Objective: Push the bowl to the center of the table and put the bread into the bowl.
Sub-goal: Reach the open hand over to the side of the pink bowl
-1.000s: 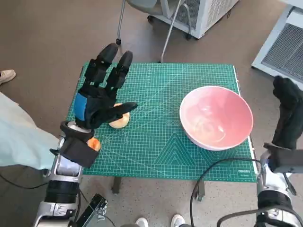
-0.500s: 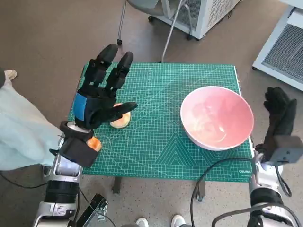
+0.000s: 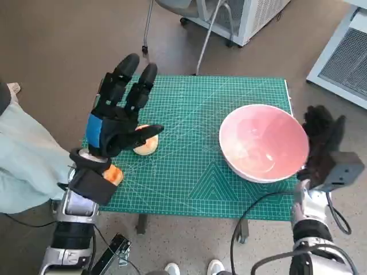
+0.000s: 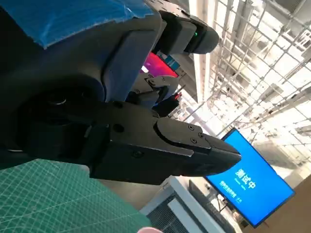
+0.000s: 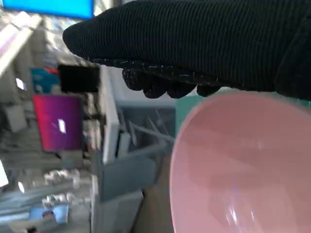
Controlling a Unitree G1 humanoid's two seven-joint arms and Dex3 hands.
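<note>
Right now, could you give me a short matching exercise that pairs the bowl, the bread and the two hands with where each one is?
Things:
1. pink bowl
2. bread
3. left hand
4. right hand

Places:
a. off the table's right edge, beside the bowl
b. raised, open, over the mat's left part
c. on the mat's right side
d. on the mat, partly hidden under the blue-taped hand

Pairs: 1-c, 2-d, 3-b, 4-a

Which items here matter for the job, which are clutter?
Job: bowl, bread, left hand, right hand, table.
Clutter: orange thing beside the left arm, chair legs behind the table, white unit, blue screen.
</note>
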